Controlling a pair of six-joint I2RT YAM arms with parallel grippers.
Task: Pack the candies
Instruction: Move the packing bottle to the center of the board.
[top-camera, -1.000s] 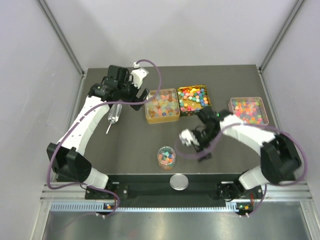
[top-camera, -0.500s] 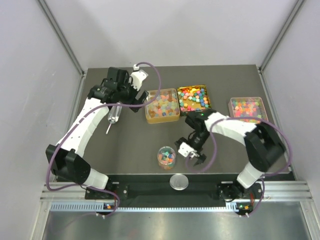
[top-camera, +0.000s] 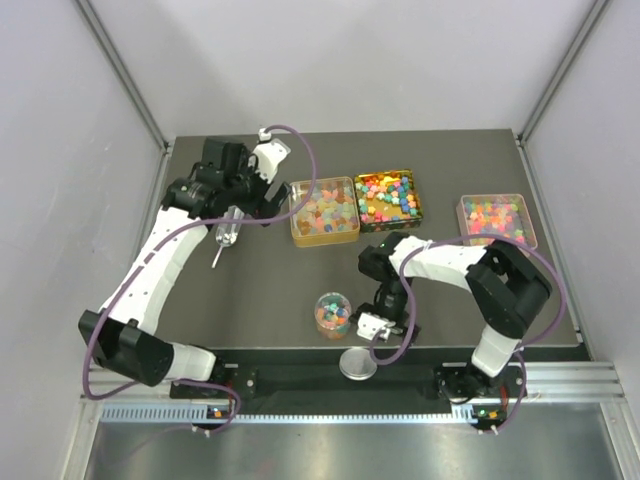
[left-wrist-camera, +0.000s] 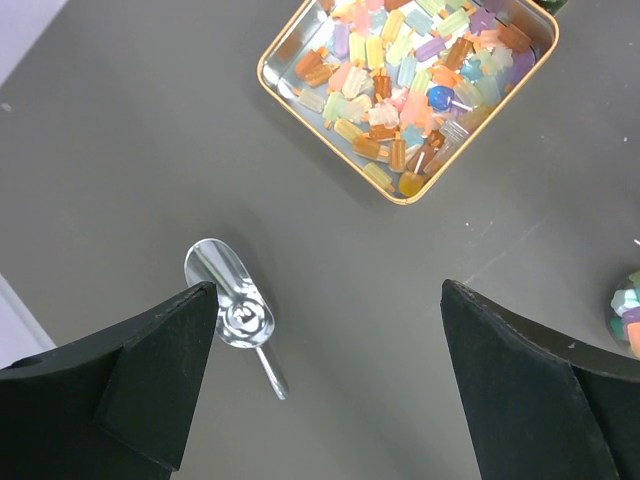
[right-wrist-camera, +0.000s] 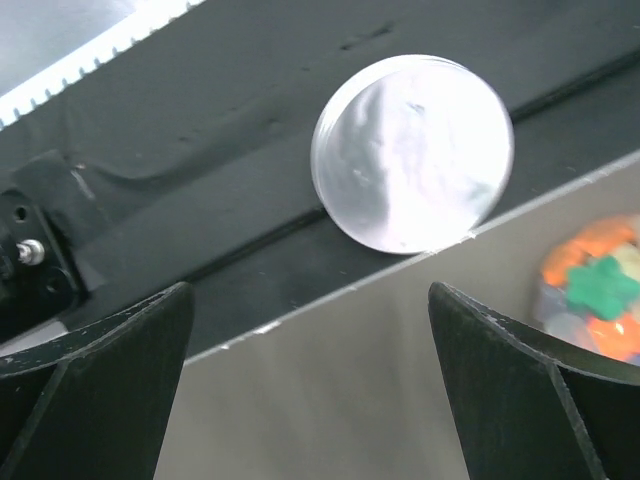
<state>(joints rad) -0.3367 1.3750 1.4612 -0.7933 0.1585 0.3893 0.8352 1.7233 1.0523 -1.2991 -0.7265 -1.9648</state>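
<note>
**A:** The candies (top-camera: 388, 196), tiny unwrapped pieces in mixed colours: where are they?

**B:** In three open rectangular tins (top-camera: 325, 242) along the far side of the dark table (top-camera: 270, 290), and in a small clear round jar (top-camera: 333, 332) near its front edge.

**A:** And the arms?

**B:** The left arm (top-camera: 165, 250) reaches far out to the left, wrist looking down at a slant. The left jaws stand wide apart and empty above a shiny metal scoop (left-wrist-camera: 232, 300) lying on the table. The right arm (top-camera: 450, 262) is folded back, wrist low by the front edge. The right jaws are also spread, gripping nothing.

**A:** What changed?

**B:** A second ago the right wrist was further up the table, right of the jar. It has swung down toward the round silver lid (right-wrist-camera: 412, 152). The left arm has barely shifted.

**A:** Candies against the jaws?

**B:** The leftmost tin (left-wrist-camera: 287, 58), with pale candies, lies just to the right of the left jaws. The jar sits just beside the right jaws.
</note>
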